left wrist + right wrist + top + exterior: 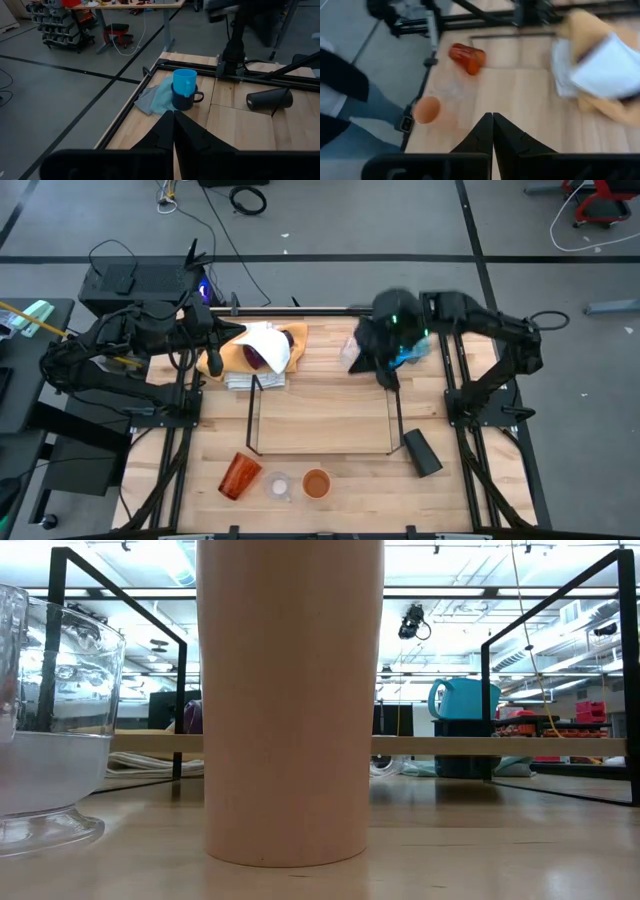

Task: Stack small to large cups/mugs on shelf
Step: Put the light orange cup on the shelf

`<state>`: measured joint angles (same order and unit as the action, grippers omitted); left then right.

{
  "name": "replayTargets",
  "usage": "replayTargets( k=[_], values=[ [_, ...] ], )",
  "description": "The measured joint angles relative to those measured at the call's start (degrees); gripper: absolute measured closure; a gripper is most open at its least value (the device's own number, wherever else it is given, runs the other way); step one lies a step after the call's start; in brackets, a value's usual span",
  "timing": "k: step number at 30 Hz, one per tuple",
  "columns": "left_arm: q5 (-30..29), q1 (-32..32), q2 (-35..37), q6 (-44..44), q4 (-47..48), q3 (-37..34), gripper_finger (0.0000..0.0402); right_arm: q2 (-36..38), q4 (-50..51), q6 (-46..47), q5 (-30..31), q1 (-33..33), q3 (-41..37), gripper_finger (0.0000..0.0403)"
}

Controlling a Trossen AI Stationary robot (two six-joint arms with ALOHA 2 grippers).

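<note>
Item 1, nearest edge of the table: three loose vessels in a row. We list the amber-orange tumbler [239,475] lying on its side, a clear cup [280,486] beside it, and the small orange cup [316,483] upright; the last fills the low view.

Item 2: the black cup [422,452], on its side, just outside the shelf's right corner.

Item 3: the shelf [322,452], a black wire frame at mid-table. We see nothing inside it, so we judge stacking barely begun.

Item 4, far left: yellow and white cloths [262,340] with the purple tumbler [268,356] among them. The left gripper [173,131] sits over this corner, fingers pressed together, holding nothing.

Item 5, far right: the light-blue mug [184,82] nested in the navy mug [186,97], beside a blue cloth [154,98]. The right gripper [493,131] hangs near this pair, fingers likewise together and empty.

Handling note: in our judgement the right gripper must part its fingers before descending, take the navy mug by its rim clear of the handle, and carry the pair level so the inner mug does not tip out.
</note>
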<state>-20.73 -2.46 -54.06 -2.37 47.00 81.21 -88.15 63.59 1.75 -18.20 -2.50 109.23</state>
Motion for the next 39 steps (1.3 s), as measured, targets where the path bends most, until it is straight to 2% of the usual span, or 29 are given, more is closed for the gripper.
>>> replayTargets(
  k=[3,6,12,18,24,33,39],
  values=[
    [0.00,0.00,0.02,0.00,0.01,0.00,0.0384,-1.24,-0.61,0.83,3.72,5.01,0.00,0.0387],
    [0.00,0.00,-0.02,-0.03,0.00,0.00,0.0378,-3.68,-0.56,5.46,6.18,8.38,0.00,0.0387],
    [0.00,0.00,-0.90,-0.92,0.21,0.00,0.0384,-12.13,-6.38,11.30,6.38,14.67,-0.02,0.0387],
    [0.00,0.00,-1.66,-1.27,3.49,-0.02,0.0388,-17.95,-7.26,17.27,4.53,19.76,-0.07,0.0375],
    [1.33,0.07,-1.94,-1.52,5.22,-0.02,0.0378,-20.04,-13.41,17.58,3.64,24.09,-0.07,0.0338],
    [1.46,0.07,-1.92,-1.46,5.16,-0.02,0.0390,-23.55,-18.94,12.78,13.39,27.44,-0.04,0.0288],
    [1.44,0.07,-1.92,-1.70,5.17,-0.02,0.0383,-27.47,-21.97,10.87,14.88,28.19,-0.02,0.0259]
  ],
)
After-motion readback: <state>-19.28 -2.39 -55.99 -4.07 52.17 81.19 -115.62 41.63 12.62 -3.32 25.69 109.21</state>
